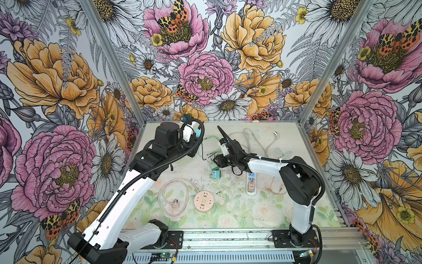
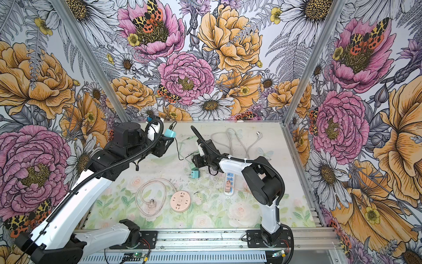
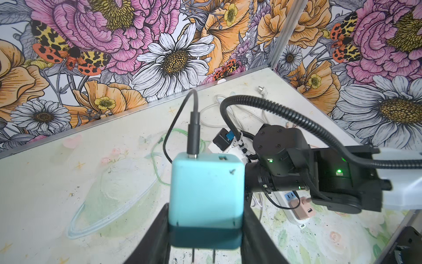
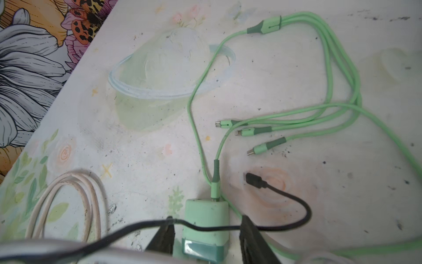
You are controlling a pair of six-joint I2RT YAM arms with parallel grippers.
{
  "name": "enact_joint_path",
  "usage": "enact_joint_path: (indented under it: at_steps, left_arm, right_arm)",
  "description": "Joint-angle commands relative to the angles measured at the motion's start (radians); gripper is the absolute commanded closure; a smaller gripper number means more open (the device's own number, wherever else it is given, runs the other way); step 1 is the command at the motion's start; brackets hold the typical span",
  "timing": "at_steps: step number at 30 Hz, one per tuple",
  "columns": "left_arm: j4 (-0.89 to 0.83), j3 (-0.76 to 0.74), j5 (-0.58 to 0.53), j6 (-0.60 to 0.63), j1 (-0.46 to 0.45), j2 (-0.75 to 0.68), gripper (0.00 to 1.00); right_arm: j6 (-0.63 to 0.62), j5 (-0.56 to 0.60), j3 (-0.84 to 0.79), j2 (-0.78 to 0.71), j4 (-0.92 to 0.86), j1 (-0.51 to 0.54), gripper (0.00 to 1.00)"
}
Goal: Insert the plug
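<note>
Teal charger (image 3: 205, 182) in left gripper (image 3: 205, 206); prongs (image 3: 213, 256) cropped at edge.

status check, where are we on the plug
Left gripper shut on blue charger, raised. Right gripper open astride green charger on the table. Black cable lies across that charger, between the jaws.

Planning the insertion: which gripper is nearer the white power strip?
Right. The right gripper sits close beside the white power strip, fingers around a green charger; the left gripper is raised farther back, holding a teal charger.
</note>
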Motion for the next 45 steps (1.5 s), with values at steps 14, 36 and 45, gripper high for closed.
enact_joint_path:
  at_steps: [14,36,45]
  left_arm:
    - [0.039,0.031,0.025,-0.010,0.008,0.016,0.66]
    - [0.039,0.032,0.030,-0.003,0.010,0.015,0.66]
    - [0.040,0.024,0.042,-0.006,0.010,0.010,0.66]
  right_arm:
    - [0.006,-0.007,0.073,0.078,0.064,0.003,0.51]
    - [-0.009,0.107,0.021,-0.016,0.120,0.039,0.61]
    - [-0.046,0.170,0.040,-0.011,0.104,0.040,0.56]
